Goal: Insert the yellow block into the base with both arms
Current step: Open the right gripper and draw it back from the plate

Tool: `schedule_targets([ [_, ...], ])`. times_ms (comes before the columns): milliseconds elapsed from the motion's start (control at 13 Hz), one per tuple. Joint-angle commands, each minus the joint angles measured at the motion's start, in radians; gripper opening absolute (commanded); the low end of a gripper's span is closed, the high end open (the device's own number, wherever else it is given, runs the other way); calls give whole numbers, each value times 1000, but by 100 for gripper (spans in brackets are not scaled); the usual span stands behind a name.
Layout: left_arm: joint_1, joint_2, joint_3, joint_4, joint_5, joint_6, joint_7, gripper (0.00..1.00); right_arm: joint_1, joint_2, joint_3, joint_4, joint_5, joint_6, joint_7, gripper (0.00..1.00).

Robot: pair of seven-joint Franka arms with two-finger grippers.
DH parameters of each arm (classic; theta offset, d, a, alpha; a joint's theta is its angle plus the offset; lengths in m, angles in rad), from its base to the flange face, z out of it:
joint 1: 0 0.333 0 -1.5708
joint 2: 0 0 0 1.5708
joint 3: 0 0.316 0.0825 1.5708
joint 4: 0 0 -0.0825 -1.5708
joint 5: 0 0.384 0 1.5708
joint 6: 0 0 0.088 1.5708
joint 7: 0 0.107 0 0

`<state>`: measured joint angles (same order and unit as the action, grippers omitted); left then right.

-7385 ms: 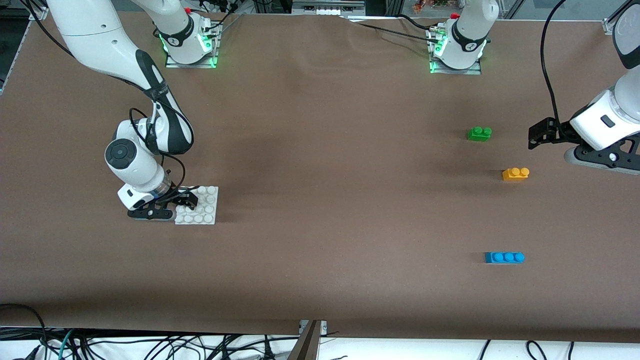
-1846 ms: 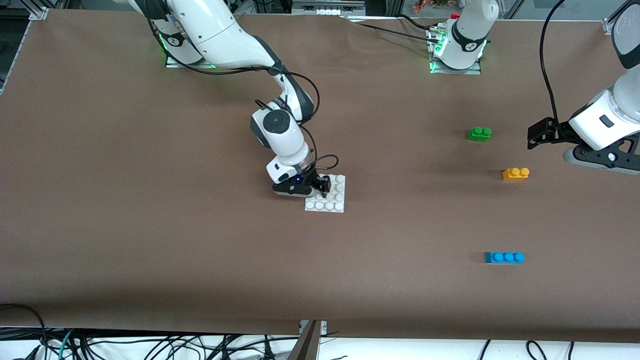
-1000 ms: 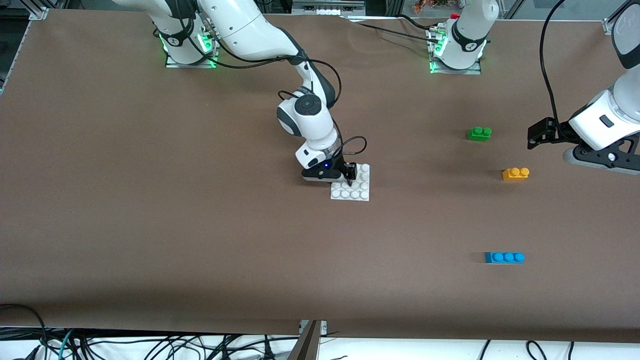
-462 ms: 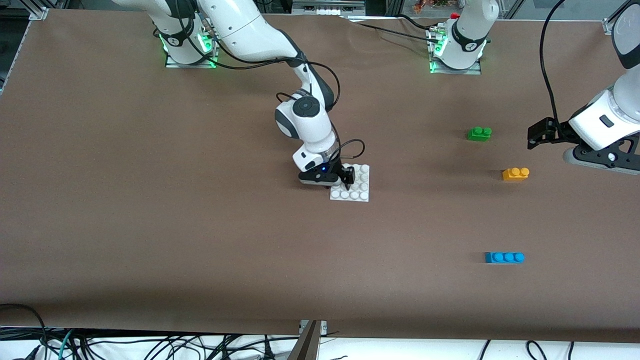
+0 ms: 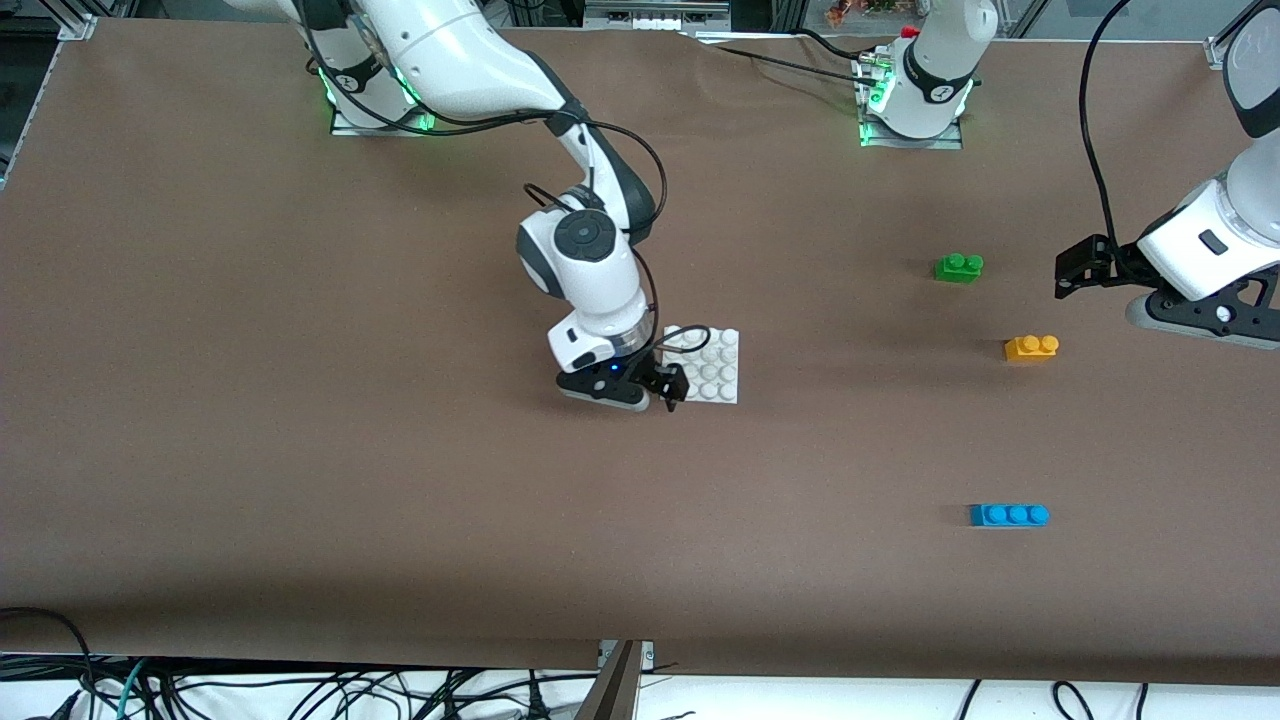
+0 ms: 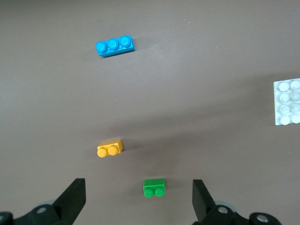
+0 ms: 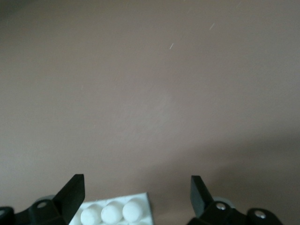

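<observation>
The white studded base [image 5: 712, 362] lies flat near the middle of the table. My right gripper [image 5: 668, 388] hangs open and empty over the base's corner toward the right arm's end. The right wrist view shows its spread fingers [image 7: 70, 192] and a corner of the base [image 7: 115, 212] between them. The yellow block [image 5: 1031, 346] lies toward the left arm's end. My left gripper [image 5: 1063, 277] waits open and empty, raised beside the blocks. In the left wrist view the yellow block [image 6: 109, 149] and the base [image 6: 287, 102] lie on the table.
A green two-stud brick [image 5: 958, 267] lies farther from the front camera than the yellow block; it also shows in the left wrist view [image 6: 154, 188]. A blue three-stud brick [image 5: 1009, 514] lies nearer the camera; it also shows there [image 6: 115, 45].
My right gripper carried the base from the right arm's end to the table's middle, let go of it, opened and drew back off it. The left arm has not moved.
</observation>
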<state>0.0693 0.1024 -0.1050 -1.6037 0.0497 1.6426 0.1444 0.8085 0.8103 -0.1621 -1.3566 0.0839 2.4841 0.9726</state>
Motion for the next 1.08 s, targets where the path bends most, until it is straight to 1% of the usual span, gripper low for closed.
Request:
schedule_targets([
  [0,1,-9,2,-1,-27,-9,-2,100,-70,-77,27,-6,14,-138,-101,100],
  [231,12,-6,5,-2,-27,-10,6,100,-141,-160,16,-10,39,-279,-244,100],
  [462,13,8,7,-5,-27,-10,11,100,-248,-261,7,-15,40,-442,-450,100],
  [615,12,10,5,-9,-27,-10,12,100,-255,-337,-69,-30,39,-539,-527,100],
  [692,12,10,7,-10,-27,-10,14,100,-291,-385,-77,-38,39,-607,-575,100],
  [846,13,34,8,-13,-21,-4,11,100,-420,-478,-57,-45,37,-736,-704,100],
  [1000,29,75,16,-5,-16,20,11,100,-506,-567,-48,-77,30,-818,-735,100],
])
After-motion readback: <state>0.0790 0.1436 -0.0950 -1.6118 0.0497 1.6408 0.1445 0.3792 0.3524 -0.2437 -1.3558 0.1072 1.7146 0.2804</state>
